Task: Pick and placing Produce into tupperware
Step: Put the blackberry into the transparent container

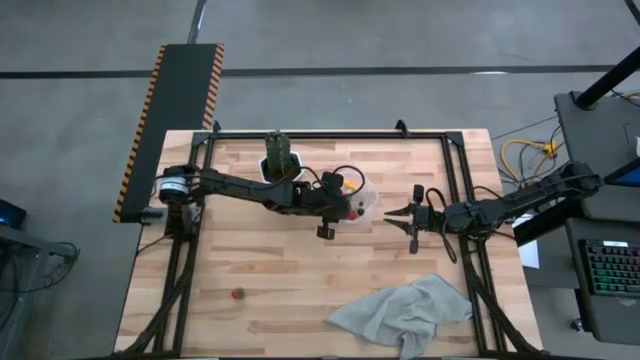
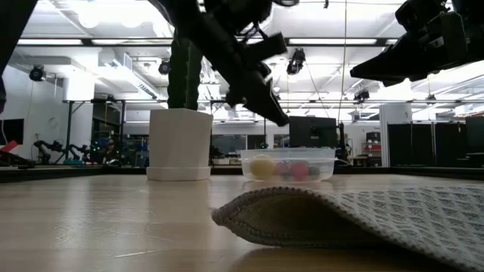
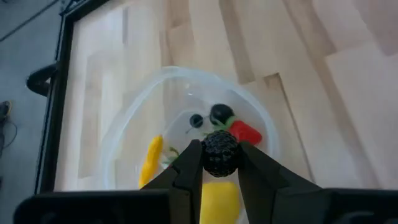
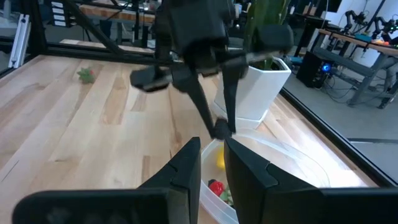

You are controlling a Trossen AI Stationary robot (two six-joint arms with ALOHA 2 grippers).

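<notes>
Left hand [image 3: 220, 163] is pinching a little dark berry [image 3: 221, 152] right over the tupperware [image 3: 127, 127], which sits beside the white plant pot [image 1: 277, 168] and already holds yellow and red pieces. So it looks like the drop-off step: next it just needs to let go. Right hand [image 1: 392, 217] waits just beside the tub, fingers near closed, empty. One red piece [image 1: 238, 294] sits well apart on the surface [image 1: 300, 270].

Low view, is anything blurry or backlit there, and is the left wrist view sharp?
Low view: the grey cloth up front is soft, both arms are dark silhouettes against bright ceiling lights. Left wrist view: the blackberry in the left gripper is crisp, the tupperware rim looks hazy.
</notes>
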